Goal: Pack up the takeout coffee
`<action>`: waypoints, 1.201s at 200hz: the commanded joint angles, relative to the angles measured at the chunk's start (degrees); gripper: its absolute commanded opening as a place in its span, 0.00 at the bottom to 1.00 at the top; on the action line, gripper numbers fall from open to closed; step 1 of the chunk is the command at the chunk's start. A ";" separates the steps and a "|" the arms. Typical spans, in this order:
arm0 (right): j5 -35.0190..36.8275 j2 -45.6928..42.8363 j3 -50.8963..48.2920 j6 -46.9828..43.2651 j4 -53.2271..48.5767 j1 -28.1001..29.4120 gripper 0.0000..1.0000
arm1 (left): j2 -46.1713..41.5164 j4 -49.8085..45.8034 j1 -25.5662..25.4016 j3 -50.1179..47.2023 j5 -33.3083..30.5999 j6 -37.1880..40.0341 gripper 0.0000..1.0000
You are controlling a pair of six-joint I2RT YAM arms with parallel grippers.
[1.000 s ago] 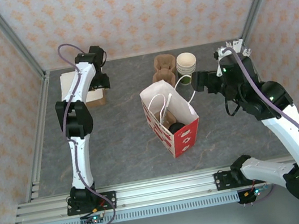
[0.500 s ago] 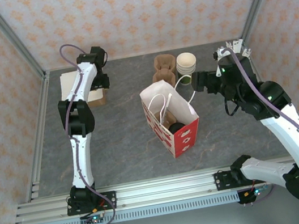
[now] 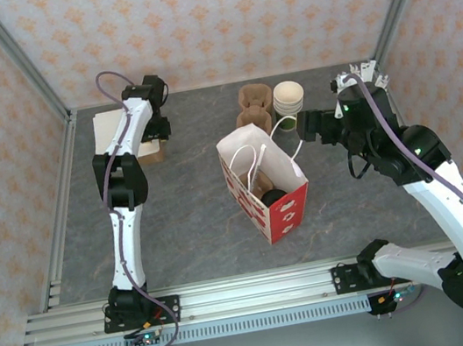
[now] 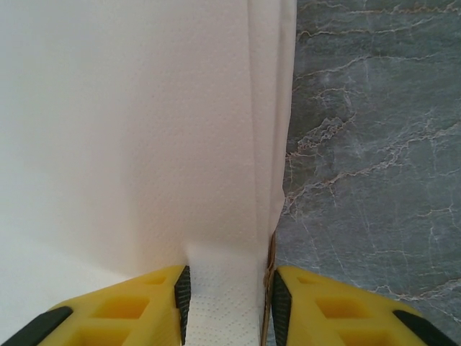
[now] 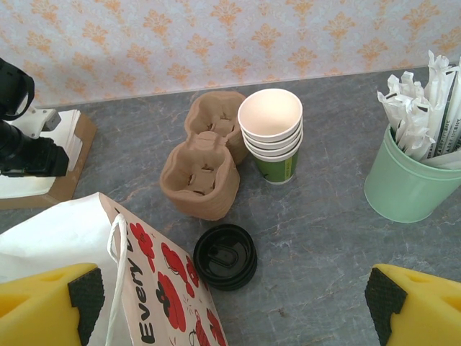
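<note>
The takeout coffee (image 5: 225, 256) stands upright on the table (image 3: 194, 215) towards the middle, its round black lid facing the right wrist camera, so its long axis runs vertical. It sits just beside the right side of the open red-and-white paper bag (image 5: 166, 281), which occupies the middle of the table. The right gripper (image 5: 234, 299) hovers high above and slightly nearer than the cup, its jaws spread wide and holding nothing, the lid lying roughly centred ahead of the gap. The pulp cup carriers (image 5: 205, 166) and the stack of lidless cups (image 5: 272, 137) lie beyond it towards the far edge. The left gripper (image 4: 230, 306) is well apart, at the far left corner over a stack of white napkins (image 4: 130, 144); its jaws are narrowed with the napkin edge between them, though whether they actually pinch it cannot be told. The right arm is plainly the nearer one, and a long descent should bring its fingers around the cup.
</note>
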 commanded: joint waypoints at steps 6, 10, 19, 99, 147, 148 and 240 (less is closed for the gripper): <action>1.29 0.19 -0.53 -0.52 1.35 -0.33 0.94 | 0.43 -1.51 0.08 1.80 -2.41 0.31 0.31; 1.21 0.19 -0.49 -0.51 1.44 -0.38 0.94 | 0.38 -1.53 0.06 1.79 -2.42 0.29 0.30; 1.20 0.19 -0.58 -0.56 1.48 -0.36 0.94 | 0.23 -1.48 0.03 1.75 -2.32 0.30 0.28; 0.24 0.98 -0.68 -0.14 1.79 -0.46 0.94 | -2.91 -1.40 0.16 2.24 -1.53 0.73 0.28; -0.29 1.51 -0.59 0.06 1.74 -0.39 0.94 | -3.02 -0.77 0.67 3.66 -1.53 0.05 0.41; -0.29 1.47 -0.61 0.08 1.77 -0.43 0.94 | -2.96 -0.75 0.69 3.70 -1.58 0.04 0.41; -0.12 1.51 -0.53 0.20 1.51 -0.56 0.94 | 1.92 0.30 1.41 6.61 -2.17 -1.54 0.40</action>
